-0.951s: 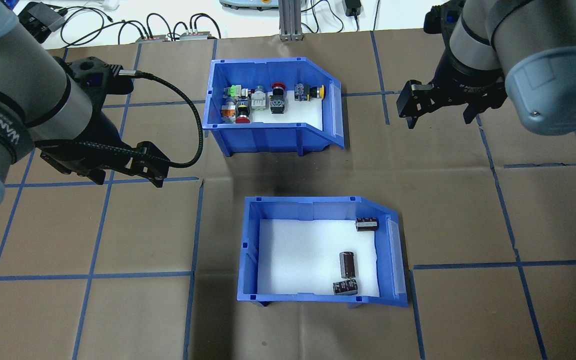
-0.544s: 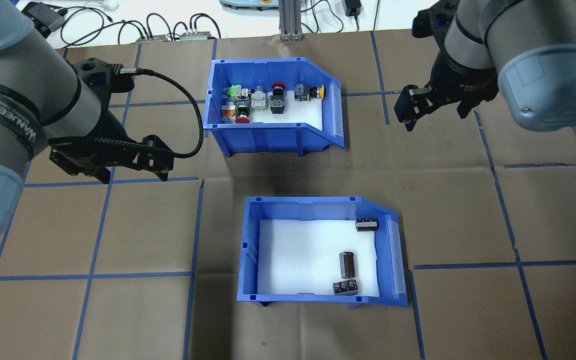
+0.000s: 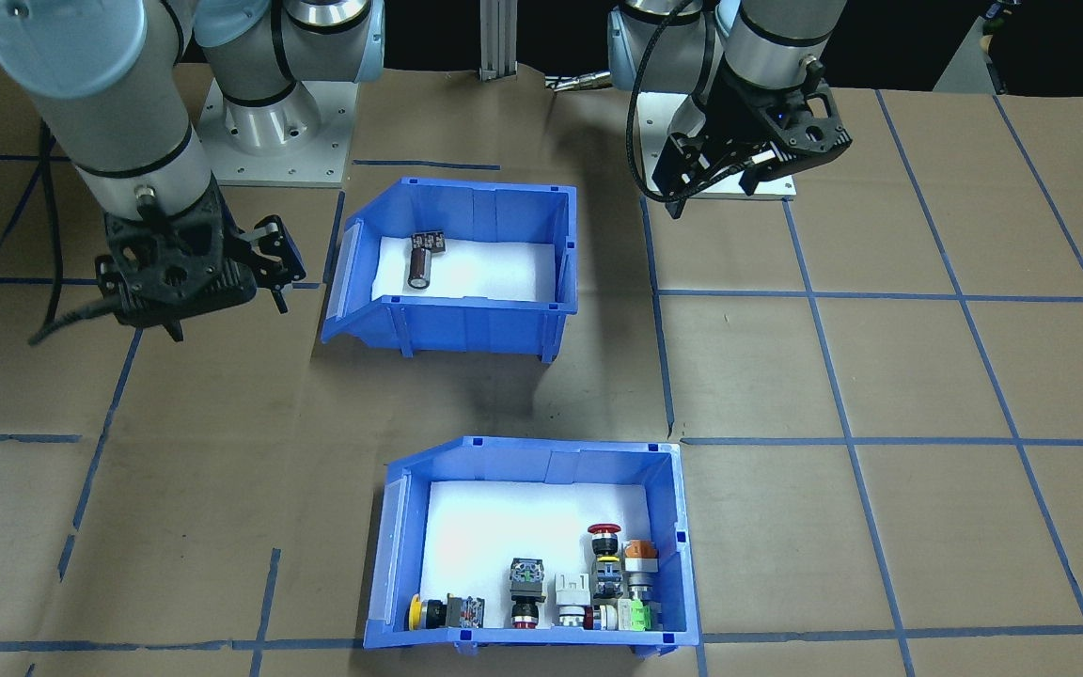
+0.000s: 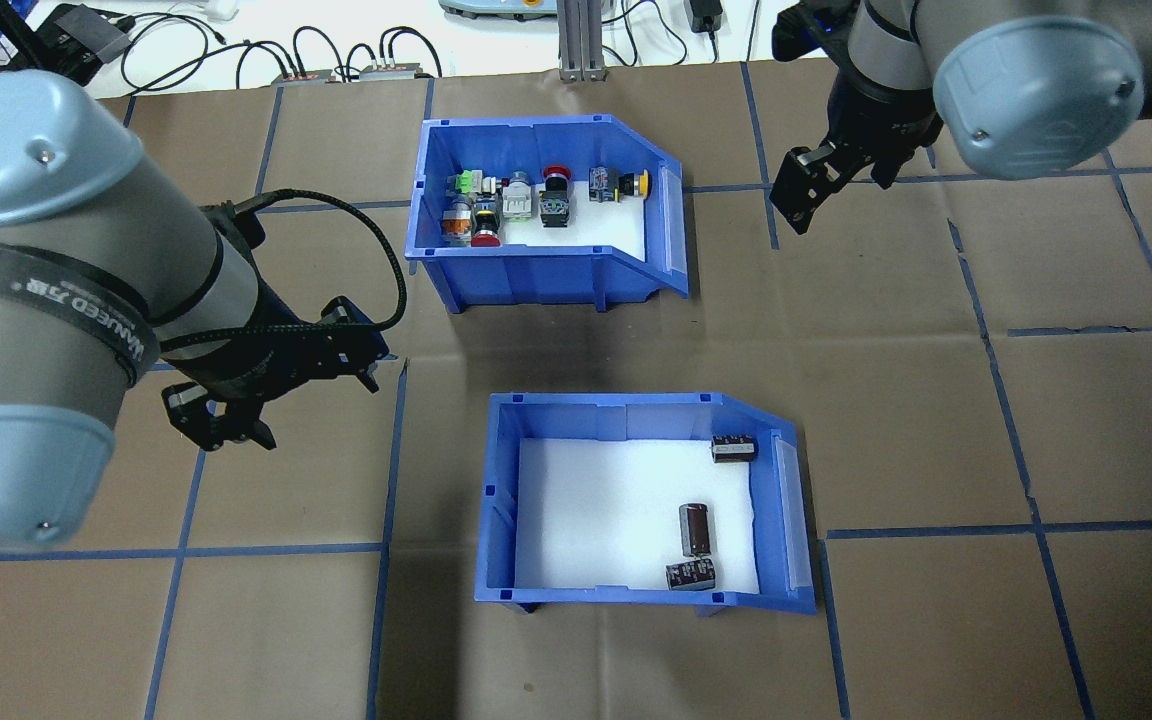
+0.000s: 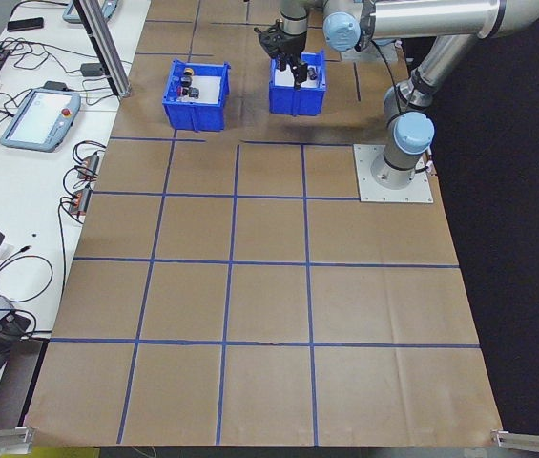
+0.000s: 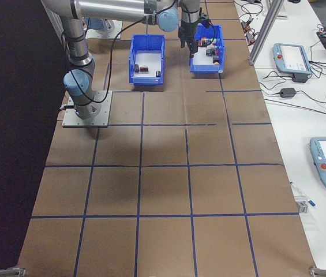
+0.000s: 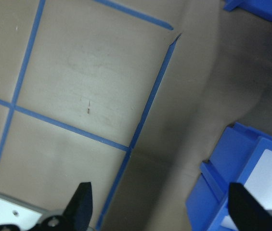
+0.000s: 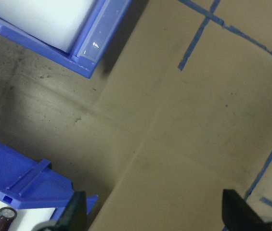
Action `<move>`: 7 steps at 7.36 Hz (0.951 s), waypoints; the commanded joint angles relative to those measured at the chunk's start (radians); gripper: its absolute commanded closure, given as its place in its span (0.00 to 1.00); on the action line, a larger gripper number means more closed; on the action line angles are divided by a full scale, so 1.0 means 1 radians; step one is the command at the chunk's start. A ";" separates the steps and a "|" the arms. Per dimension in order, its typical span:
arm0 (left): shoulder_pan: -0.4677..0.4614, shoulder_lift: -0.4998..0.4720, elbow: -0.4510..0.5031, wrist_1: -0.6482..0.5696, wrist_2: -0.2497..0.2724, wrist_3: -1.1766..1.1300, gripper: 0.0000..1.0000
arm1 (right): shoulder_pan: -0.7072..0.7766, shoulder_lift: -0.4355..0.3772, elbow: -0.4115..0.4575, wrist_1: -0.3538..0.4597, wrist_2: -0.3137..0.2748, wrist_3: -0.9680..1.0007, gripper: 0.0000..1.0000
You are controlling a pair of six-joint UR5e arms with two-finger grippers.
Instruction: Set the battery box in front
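Battery box (image 4: 636, 500), lower centre, looks light and stiff; we'd grip its rim; both claws (image 4: 276, 385) (image 4: 804, 195) hang spread, empty.

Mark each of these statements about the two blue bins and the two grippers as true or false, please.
1. The battery box stands nearer the robot than the switch bin. True.
2. The left gripper holds the battery box. False: it is open above bare table, left of the box.
3. The switch bin holds coloured push buttons. True.
4. The right gripper is inside the switch bin. False: it hangs open beside that bin, over the table.
5. The battery box lies upside down. False: it sits upright, its cylinders on white foam.
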 commanded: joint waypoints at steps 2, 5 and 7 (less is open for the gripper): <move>-0.141 0.056 -0.125 0.021 -0.026 -0.550 0.02 | 0.165 0.171 -0.148 -0.090 -0.006 -0.299 0.00; -0.330 0.037 -0.156 0.081 -0.028 -0.997 0.02 | 0.314 0.310 -0.295 -0.088 -0.012 -0.484 0.00; -0.402 -0.008 -0.229 0.266 -0.031 -1.198 0.02 | 0.397 0.398 -0.389 -0.073 -0.012 -0.493 0.00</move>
